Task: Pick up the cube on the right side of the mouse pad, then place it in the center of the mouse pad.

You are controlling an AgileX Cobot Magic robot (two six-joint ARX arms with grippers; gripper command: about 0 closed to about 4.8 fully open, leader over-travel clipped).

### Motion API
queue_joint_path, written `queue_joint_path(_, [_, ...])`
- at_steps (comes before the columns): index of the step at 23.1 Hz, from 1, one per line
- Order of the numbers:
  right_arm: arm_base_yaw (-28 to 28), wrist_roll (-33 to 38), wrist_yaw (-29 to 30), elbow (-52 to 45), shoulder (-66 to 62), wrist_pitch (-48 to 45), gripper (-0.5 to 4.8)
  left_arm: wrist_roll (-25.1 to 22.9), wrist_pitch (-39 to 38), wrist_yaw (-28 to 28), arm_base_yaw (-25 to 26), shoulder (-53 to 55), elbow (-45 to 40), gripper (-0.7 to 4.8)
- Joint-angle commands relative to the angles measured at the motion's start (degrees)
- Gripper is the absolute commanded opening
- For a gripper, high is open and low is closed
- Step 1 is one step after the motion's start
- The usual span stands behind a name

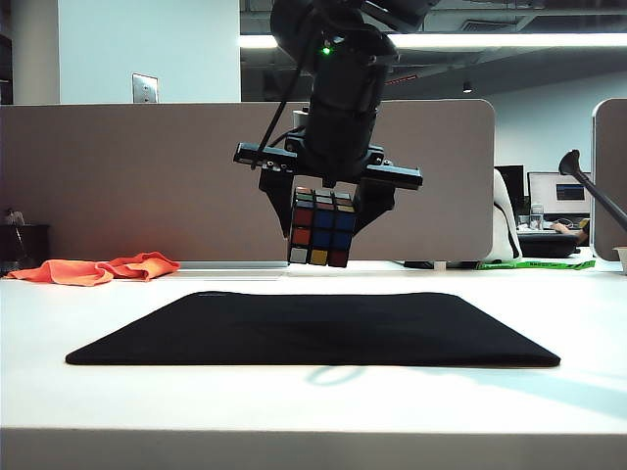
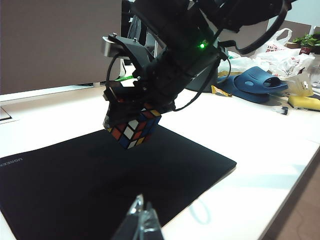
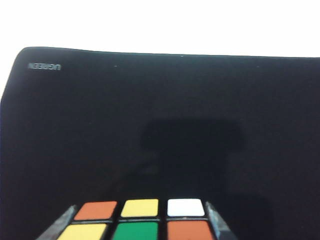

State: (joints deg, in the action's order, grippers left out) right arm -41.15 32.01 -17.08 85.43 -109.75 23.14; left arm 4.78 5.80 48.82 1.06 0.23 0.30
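The cube (image 1: 321,230), a 3x3 puzzle with red, blue and yellow stickers, hangs in the air above the black mouse pad (image 1: 313,328), over its far middle part. My right gripper (image 1: 323,220) is shut on it, one finger on each side. The right wrist view shows the cube (image 3: 140,222) between the fingertips (image 3: 216,222) with the mouse pad (image 3: 160,125) and the gripper's shadow below. From the left wrist view the cube (image 2: 131,129) is tilted under the right arm. My left gripper (image 2: 142,210) stays raised above the table, its tips together.
An orange cloth (image 1: 98,268) lies at the back left of the white table (image 1: 313,411). A grey partition (image 1: 147,176) stands behind. Blue slippers (image 2: 260,82), plastic bags and clutter sit beyond the pad in the left wrist view.
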Motion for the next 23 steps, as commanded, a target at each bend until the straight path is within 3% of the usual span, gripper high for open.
queue_joint_path(1, [-0.07, 2.78, -0.74, 0.46, 0.00, -0.22, 2.11, 0.17, 0.70, -0.13, 0.02, 0.07, 0.22, -0.06])
queue_joint_path(6, [-0.09, 5.62, 0.72, 0.46, -1.57, 0.66, 2.12, 0.15, 0.72, -0.13, 0.02, 0.07, 0.22, -0.06])
queue_joint_path(10, [-0.28, 7.48, 0.72, 0.46, -2.56, 1.66, 2.53, 0.17, 0.72, -0.13, 0.02, 0.07, 0.22, -0.06])
queue_joint_path(23, [0.42, 7.21, 0.79, 0.46, -4.35, 1.05, 2.53, 0.15, 0.70, -0.13, 0.02, 0.07, 0.22, -0.06])
